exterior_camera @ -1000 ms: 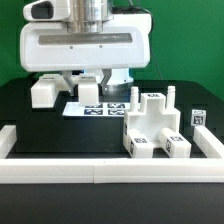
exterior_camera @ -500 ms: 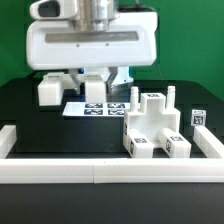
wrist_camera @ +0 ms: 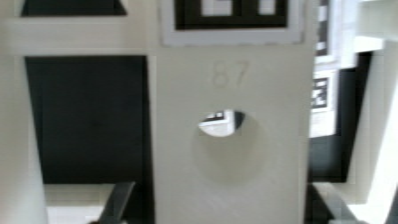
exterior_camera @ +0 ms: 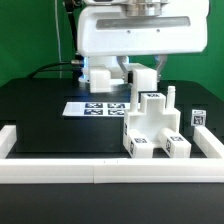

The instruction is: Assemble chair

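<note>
My gripper hangs above the back of the table, at the exterior view's right of centre, shut on a white chair piece. The piece sticks out on the left side below the hand. In the wrist view that piece fills the frame between my dark fingers. It is a flat bar with a round hole and a square tag at its far end. The partly built chair, a blocky white body with upright posts and tags, stands in front of and below the gripper.
The marker board lies flat on the black table behind the chair. A long low white border rail runs along the front and up both sides. A small tagged white post stands at the far right.
My gripper has moved from the exterior view's left toward its right and risen a little, carrying the white piece with it. It now hangs behind the partly built chair.
</note>
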